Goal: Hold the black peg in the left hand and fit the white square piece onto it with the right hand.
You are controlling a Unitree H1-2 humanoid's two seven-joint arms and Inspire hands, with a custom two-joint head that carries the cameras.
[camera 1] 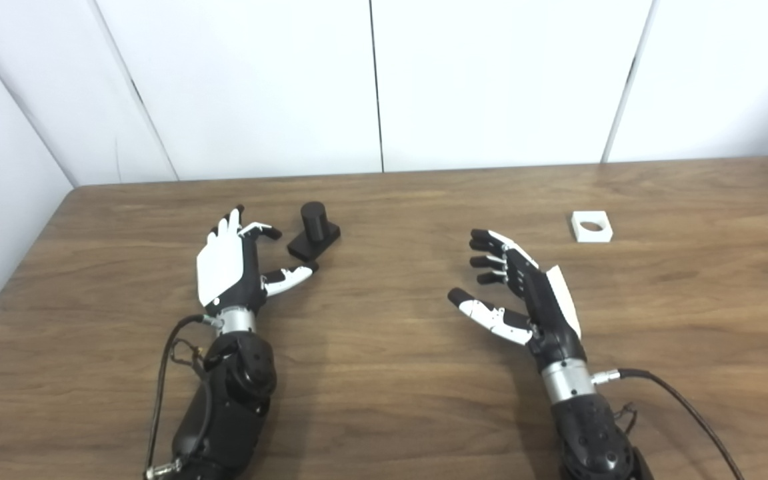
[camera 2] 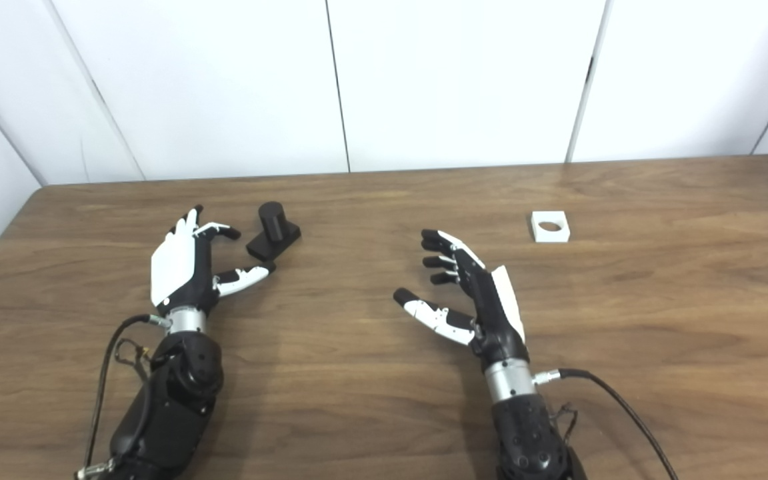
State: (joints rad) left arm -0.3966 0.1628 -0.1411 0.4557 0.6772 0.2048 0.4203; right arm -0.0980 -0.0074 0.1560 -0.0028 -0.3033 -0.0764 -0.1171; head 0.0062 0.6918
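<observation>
The black peg [camera 1: 314,231], a short cylinder on a square base, stands upright on the wooden table [camera 1: 384,413] left of centre. My left hand [camera 1: 234,265] lies just left of it, open, its fingers curved toward the peg without touching it; the thumb tip is close to the base. The white square piece [camera 1: 591,226], with a round hole in it, lies flat toward the back right. My right hand [camera 1: 524,293] hovers open in the middle of the table, well to the left of and nearer than the white piece, holding nothing.
White wall panels [camera 1: 384,80] rise behind the table's far edge. The table's left edge [camera 1: 17,267] runs diagonally near my left arm. A black cable [camera 1: 684,407] trails from my right wrist, another from the left forearm.
</observation>
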